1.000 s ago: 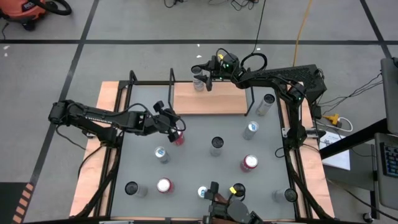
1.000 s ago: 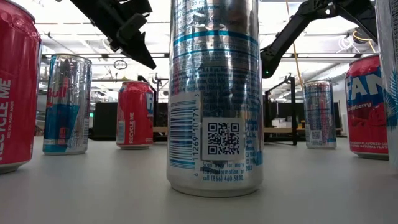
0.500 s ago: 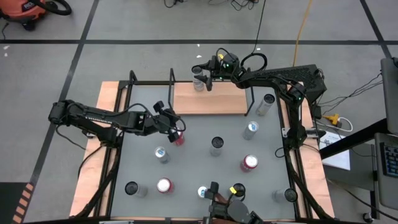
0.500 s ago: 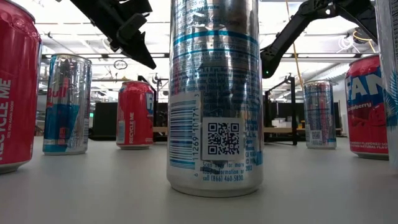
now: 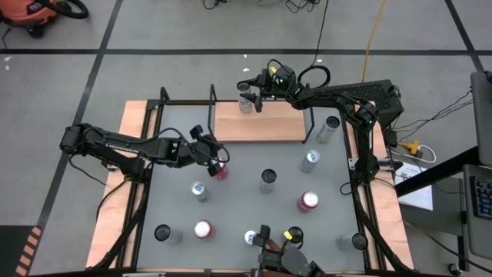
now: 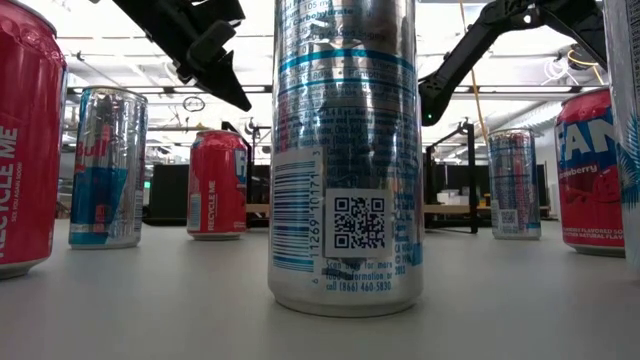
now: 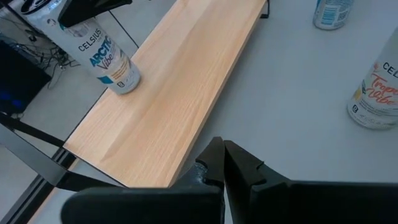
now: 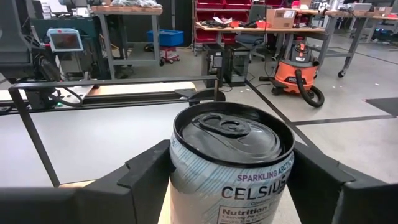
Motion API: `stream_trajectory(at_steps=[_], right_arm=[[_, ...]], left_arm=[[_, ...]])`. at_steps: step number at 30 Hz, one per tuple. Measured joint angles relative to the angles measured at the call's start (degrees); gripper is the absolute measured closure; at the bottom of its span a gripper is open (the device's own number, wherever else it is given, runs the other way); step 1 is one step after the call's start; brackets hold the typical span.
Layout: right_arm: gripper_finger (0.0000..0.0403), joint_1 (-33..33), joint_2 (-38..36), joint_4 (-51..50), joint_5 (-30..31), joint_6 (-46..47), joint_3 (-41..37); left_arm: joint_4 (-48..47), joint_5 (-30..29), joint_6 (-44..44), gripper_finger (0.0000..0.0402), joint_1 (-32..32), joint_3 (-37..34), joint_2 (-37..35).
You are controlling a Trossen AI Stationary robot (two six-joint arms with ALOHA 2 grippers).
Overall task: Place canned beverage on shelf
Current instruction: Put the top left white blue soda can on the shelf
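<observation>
Shelf (image 5: 257, 123): light-wood board, under right jaws. Celsius can (image 5: 246, 99): upright on shelf's far corner, between right gripper (image 5: 250, 92) jaws, spread either side. Advice: retreat straight, avoid clipping can. Left gripper (image 5: 217, 158): jaws pressed together, beside red can (image 5: 221, 171).

From the low camera a tall silver can (image 6: 345, 150) fills the middle, its top cut off, hiding most of the shelf (image 6: 450, 209) behind it. The right gripper (image 8: 230, 180) shows only partly, its fingers hidden behind the tall silver can; whether they touch the Celsius can (image 8: 231, 162) is unclear
</observation>
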Motion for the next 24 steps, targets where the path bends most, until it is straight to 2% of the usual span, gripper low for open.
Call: stream_trajectory(at_steps=[24], right_arm=[[0.0147, 0.0, 0.0, 0.07, -1.44, -0.43, -0.07]], left_arm=[[0.0, 0.45, -1.4, 0.0396, 0.0, 0.0, 0.0]])
